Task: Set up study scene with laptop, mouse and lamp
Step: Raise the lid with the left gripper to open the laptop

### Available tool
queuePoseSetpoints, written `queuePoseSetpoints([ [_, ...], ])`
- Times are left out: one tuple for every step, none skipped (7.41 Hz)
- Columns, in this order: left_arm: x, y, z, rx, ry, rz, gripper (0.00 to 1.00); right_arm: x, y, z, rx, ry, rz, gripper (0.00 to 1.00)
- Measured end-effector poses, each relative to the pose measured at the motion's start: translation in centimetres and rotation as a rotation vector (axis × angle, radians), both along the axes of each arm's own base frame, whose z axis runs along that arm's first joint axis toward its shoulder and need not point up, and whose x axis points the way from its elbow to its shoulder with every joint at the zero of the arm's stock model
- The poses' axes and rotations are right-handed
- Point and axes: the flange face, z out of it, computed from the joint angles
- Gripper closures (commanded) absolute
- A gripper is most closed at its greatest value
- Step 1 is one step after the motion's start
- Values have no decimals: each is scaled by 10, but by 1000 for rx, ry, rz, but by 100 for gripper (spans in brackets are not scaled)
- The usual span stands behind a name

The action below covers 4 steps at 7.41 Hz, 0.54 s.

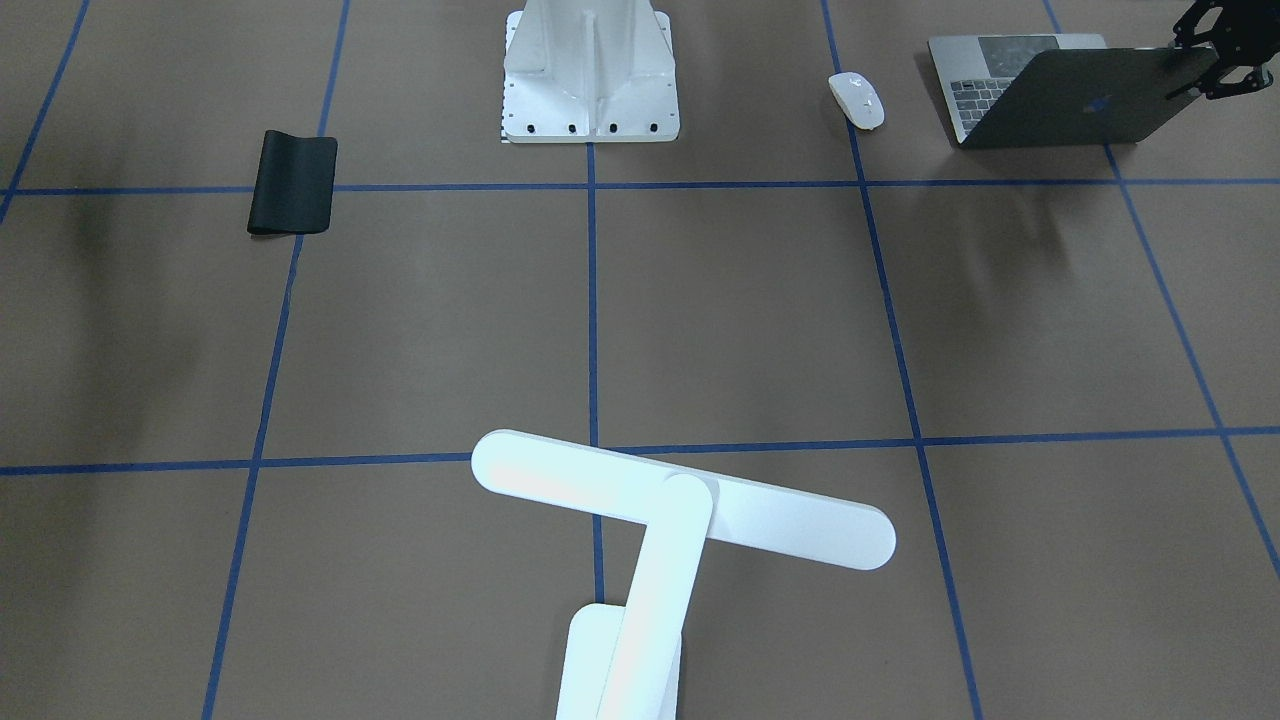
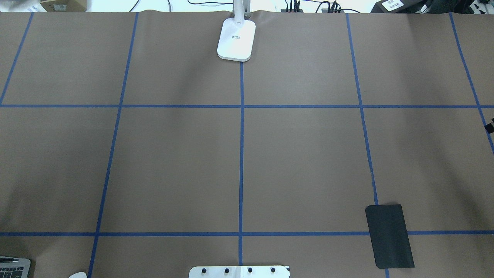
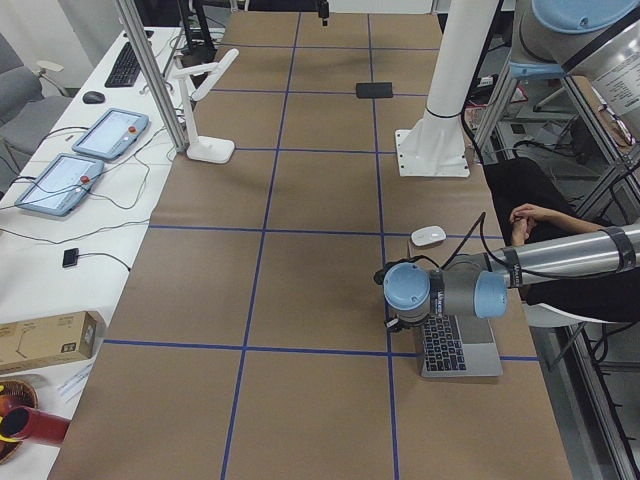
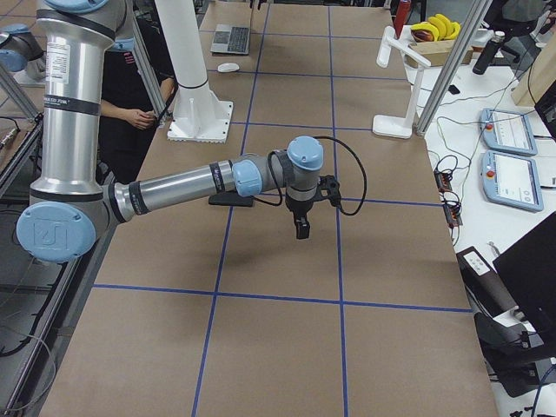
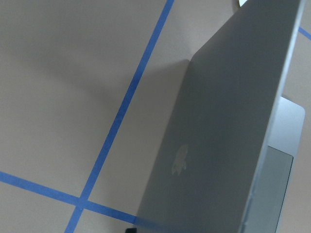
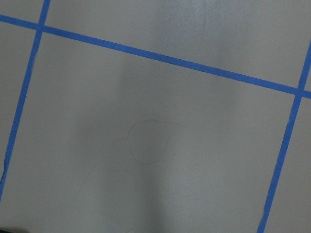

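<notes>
One big brown-paper bench with a blue tape grid carries everything. Biggest thing on it is the white ribbed bolted pedestal, in the middle of the robot's edge. Next comes the white T-shaped desk lamp, with its base at the opposite edge, dead centre, and its bar head reaching over the bench. Then the slim dark-grey metal laptop sits on the robot's left by the robot's edge. Its lid is tipped partway up, apple logo facing out, keys showing underneath. The black rectangular mat lies way over on the robot's right. The small glossy white oval mouse rests between pedestal and laptop, near the laptop but not touching it. The left arm's fingers are right at the lid's free edge; honestly can't tell if they're clamped on it. The right arm's fingers hang above the bench just past the mat, and they're wide open.
</notes>
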Motion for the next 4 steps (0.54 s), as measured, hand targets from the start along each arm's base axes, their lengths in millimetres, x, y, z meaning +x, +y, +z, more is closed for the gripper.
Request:
queuePoseSetpoints([
  [-1, 0, -1, 3, 0, -5, 63, 0, 0, 0, 0, 0, 0, 0],
  [-2, 0, -2, 5, 1, -10, 74, 0, 0, 0, 0, 0, 0, 0],
  [-4, 0, -2, 5, 1, -16, 80, 0, 0, 0, 0, 0, 0, 0],
  [-6, 0, -2, 4, 0, -25, 82, 0, 0, 0, 0, 0, 0, 0],
])
